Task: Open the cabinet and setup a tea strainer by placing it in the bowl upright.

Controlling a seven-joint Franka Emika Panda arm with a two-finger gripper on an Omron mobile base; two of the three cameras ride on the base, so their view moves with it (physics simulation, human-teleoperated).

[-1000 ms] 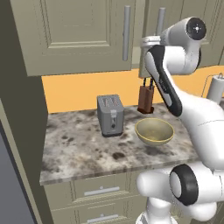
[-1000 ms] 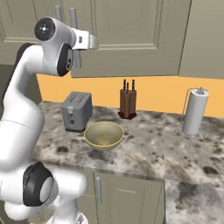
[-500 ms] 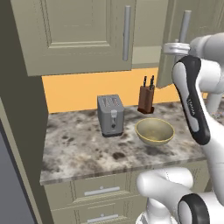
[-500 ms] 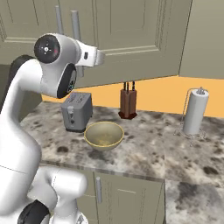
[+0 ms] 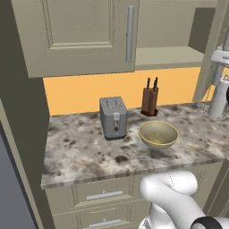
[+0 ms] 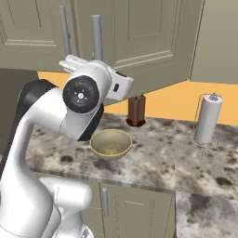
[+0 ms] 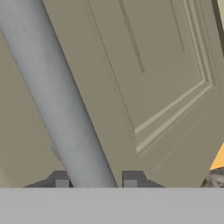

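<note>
The cabinet's left door is closed. Its right door stands swung wide open, baring a beige shelf. In the hand view my gripper straddles that door's grey bar handle. One fingertip sits on each side of the bar, with a thin gap on the right, so the jaws are open. The yellowish-tan bowl rests on the counter, with nothing in it. The tea strainer is out of view.
A grey toaster stands left of the bowl and a knife block behind it. A paper towel holder is at the right. Speckled stone counter lies above the drawers. My arm fills the left of the right base view.
The right door has swung from nearly closed to wide open, my hand travelling out with its handle. My jaws have loosened around the bar.
</note>
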